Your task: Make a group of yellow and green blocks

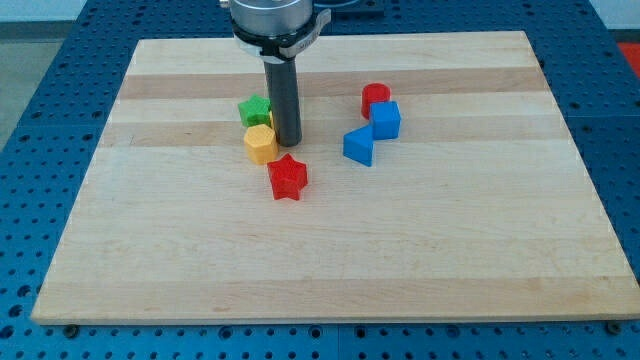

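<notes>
A straight rod (pixel 285 100) of dark grey, smooth and round in section, with a faint lighter sheen down one side, ends below in my tip (pixel 288 143), cut flat and no wider than the shaft above it. At the view's top the rod enters a broader round collar (pixel 275 22) of silvery grey metal, ringed beneath by a dark band with small black lugs jutting at either side.

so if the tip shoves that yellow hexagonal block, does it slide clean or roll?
Yellow hexagonal block sits flat and squat, so it will likely slide, not roll. It looks rigid and light, probably easy to move. My tip is at its right edge, so an off-centre push may spin it toward the red star block.
</notes>
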{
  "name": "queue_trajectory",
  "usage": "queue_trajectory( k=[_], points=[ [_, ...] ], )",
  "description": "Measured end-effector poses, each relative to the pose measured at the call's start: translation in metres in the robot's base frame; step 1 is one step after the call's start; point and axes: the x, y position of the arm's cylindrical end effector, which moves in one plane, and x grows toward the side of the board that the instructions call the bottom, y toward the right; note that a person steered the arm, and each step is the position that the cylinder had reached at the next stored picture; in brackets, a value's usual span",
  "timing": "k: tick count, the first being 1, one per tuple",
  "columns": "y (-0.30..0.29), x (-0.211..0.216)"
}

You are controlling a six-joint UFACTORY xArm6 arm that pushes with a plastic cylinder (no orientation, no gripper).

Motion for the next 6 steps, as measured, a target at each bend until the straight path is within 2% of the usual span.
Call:
queue_trajectory(
  k=[2, 3, 4, 6],
  points=[
    [-0.002, 0.054],
    [-0.028, 0.064],
    [-0.048, 0.056],
    [-0.048, 0.023]
  ],
)
